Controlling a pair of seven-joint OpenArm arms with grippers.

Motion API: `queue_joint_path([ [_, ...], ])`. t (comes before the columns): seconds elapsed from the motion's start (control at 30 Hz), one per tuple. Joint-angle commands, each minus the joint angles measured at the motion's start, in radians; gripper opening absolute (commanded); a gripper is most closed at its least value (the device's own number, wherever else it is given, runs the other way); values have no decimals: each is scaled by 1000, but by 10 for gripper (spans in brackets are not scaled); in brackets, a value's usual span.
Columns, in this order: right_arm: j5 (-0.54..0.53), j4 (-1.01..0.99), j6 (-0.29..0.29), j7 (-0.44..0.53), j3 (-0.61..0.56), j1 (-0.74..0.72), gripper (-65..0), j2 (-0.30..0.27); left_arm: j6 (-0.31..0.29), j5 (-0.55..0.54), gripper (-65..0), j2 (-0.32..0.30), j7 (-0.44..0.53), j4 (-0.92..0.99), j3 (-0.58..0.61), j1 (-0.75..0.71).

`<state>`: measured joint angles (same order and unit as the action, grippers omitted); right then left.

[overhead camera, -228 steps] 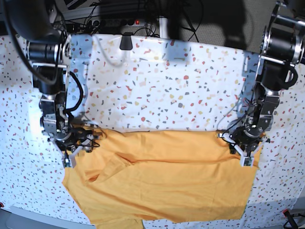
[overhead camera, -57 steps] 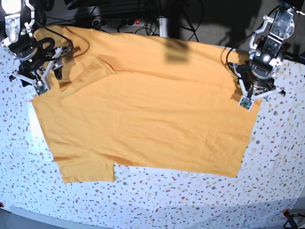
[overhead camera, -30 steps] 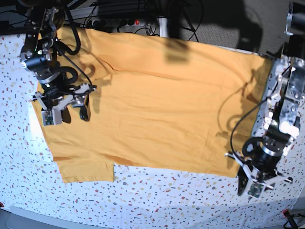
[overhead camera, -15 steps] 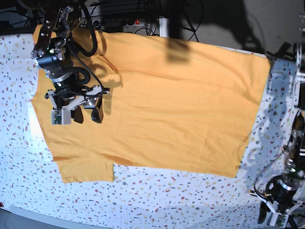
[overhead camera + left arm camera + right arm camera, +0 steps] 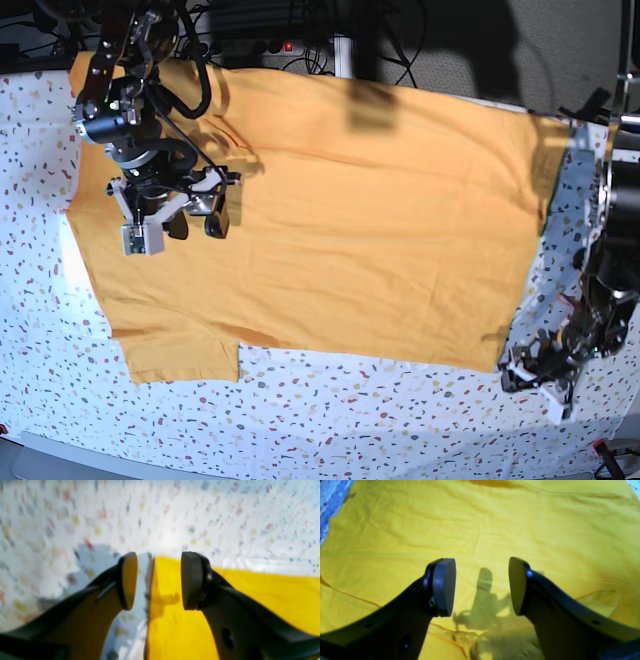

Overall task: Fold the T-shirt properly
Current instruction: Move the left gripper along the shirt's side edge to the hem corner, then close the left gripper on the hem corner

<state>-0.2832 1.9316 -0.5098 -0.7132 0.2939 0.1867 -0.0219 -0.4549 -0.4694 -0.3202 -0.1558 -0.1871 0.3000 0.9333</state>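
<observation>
A speckled white table (image 5: 330, 420) carries the T-shirt (image 5: 380, 220), its far side folded in and the near side still spread flat. Nearest, at its lower hem corner, the left gripper (image 5: 540, 368) hangs with jaws parted, holding nothing. Farther off, the right gripper (image 5: 196, 214) hovers over the sleeve side, released too. The near side has yet to be folded.

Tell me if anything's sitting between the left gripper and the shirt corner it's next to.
Nothing visible is. The left gripper has open jaws straddling the hem edge of the T-shirt at its corner, with only the speckled table cover beyond. The base view shows the left gripper at that same corner.
</observation>
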Motion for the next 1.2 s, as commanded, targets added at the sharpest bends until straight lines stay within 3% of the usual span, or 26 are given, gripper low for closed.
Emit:
queue_joint_path([
  [0.0, -9, 18, -17, 19, 0, -9, -314, -3, -10, -14, -358, -7, 31, -15, -4, 23],
  [0.2, -23, 19, -17, 19, 0, -9, -314, -3, -10, -14, -357, -7, 64, -15, -4, -68],
  [0.33, -71, 19, -18, 16, 0, -9, -314, -3, -10, -16, -357, -6, 136, -16, -4, -103],
  [0.83, -69, 19, -19, 13, 0, -9, -314, -3, -10, -10, -357, 52, 177, -21, -4, -146],
  [1.17, -69, 19, -18, 16, 0, -9, -314, -3, -10, -10, -358, 54, 180, -93, -4, -147],
])
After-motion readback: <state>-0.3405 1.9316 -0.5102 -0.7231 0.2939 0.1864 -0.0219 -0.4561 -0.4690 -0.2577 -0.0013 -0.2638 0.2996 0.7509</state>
